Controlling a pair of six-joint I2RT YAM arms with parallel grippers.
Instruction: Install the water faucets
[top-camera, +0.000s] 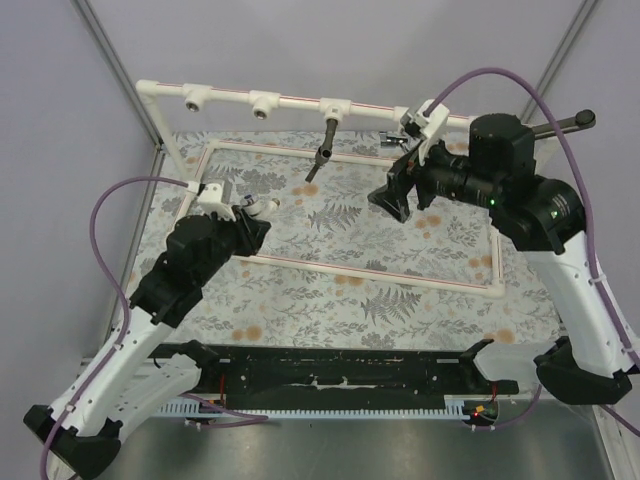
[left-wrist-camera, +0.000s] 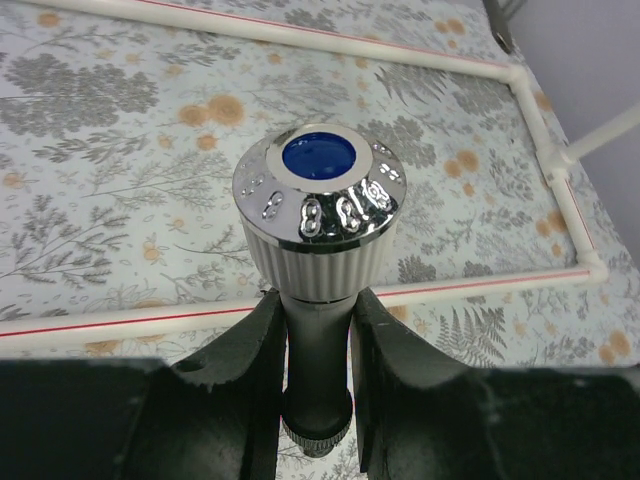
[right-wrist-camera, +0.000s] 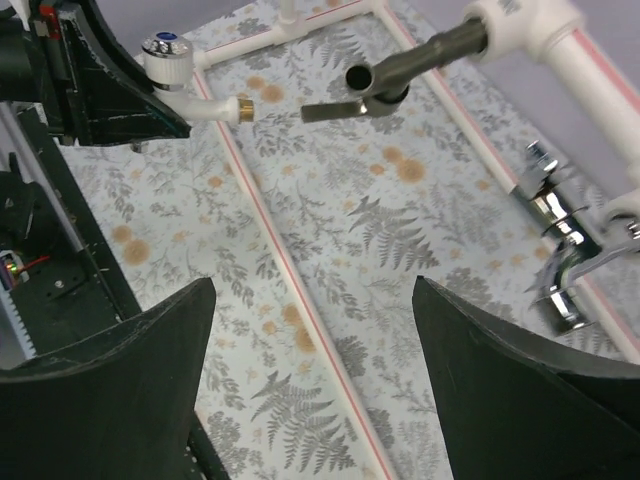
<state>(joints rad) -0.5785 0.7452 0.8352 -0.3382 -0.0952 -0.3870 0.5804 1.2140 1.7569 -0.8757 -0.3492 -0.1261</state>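
Observation:
My left gripper (left-wrist-camera: 318, 312) is shut on the neck of the white elbow faucet (left-wrist-camera: 318, 205), just under its ribbed knob with a chrome top and blue cap. I hold it above the floral mat at the left (top-camera: 255, 207). In the right wrist view its brass threaded end (right-wrist-camera: 245, 108) points right. A shiny chrome faucet (right-wrist-camera: 557, 240) is mounted on the fourth tee of the raised white pipe. My right gripper (right-wrist-camera: 312, 300) is open and empty above the mat (top-camera: 392, 198). A dark metal tap (top-camera: 324, 148) hangs from the third tee of the raised white pipe (top-camera: 290, 101).
The raised pipe carries two bare tees (top-camera: 196, 97) (top-camera: 265, 104) left of the dark tap. A low white pipe rectangle (top-camera: 370, 270) lies on the floral mat. A black tray (top-camera: 340, 375) runs along the near edge between the arm bases.

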